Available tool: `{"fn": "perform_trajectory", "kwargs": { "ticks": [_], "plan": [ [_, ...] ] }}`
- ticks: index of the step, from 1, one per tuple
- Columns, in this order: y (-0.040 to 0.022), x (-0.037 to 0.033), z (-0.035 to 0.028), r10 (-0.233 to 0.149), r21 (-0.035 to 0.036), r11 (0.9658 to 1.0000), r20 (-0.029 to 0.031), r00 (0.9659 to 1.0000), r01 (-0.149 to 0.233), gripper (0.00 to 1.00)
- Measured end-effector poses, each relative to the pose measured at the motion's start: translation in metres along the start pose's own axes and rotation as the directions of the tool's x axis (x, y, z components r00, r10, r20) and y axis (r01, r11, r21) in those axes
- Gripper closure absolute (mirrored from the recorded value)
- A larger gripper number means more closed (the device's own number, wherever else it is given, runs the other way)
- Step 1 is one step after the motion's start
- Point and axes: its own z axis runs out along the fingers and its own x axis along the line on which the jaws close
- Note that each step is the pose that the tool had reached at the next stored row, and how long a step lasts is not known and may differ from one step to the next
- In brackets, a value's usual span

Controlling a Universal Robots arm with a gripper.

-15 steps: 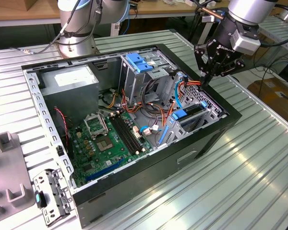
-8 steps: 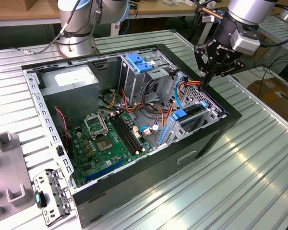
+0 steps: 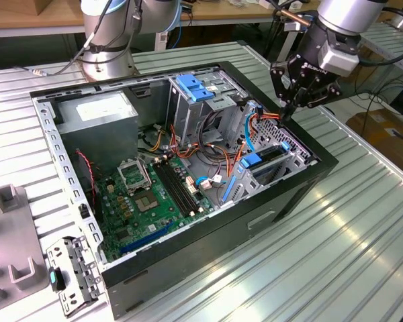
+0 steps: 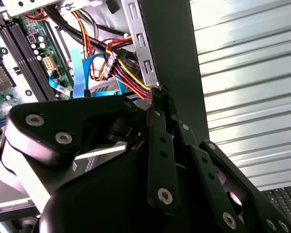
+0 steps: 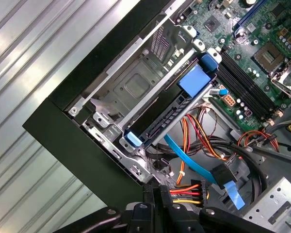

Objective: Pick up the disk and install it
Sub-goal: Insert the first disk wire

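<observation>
Claw closed, holding wires, above case rim; disk seated in bay, well below

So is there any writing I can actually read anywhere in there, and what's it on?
Only one text reads clearly.
Gripper: white lettering on its body, reads ROBOTIQ.
Grey power supply box: white label, print blurred.
Green circuit board: markings too small.
Disk: no readable print.
</observation>
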Motion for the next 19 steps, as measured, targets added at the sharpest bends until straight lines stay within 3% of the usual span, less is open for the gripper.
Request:
{"fn": "perform_trajectory", "kwargs": {
  "ticks": [2,5,10,15,19],
  "plan": [
    [0.0,-0.0001,-0.0001,0.012,0.0001,0.9999,-0.0004,0.9999,-0.012,0.84],
    [0.0,-0.0001,0.0,0.066,0.0008,0.9978,-0.0017,0.9978,-0.066,0.84],
    [0.0,-0.0002,0.0,0.135,0.0019,0.9908,-0.0034,0.9908,-0.135,0.84],
    [0.0021,-0.0021,0.0,0.158,0.0023,0.9874,-0.0039,0.9874,-0.158,0.84],
    [0.0021,-0.0022,-0.0001,0.159,0.0023,0.9873,-0.004,0.9873,-0.159,0.84]
  ]
}}
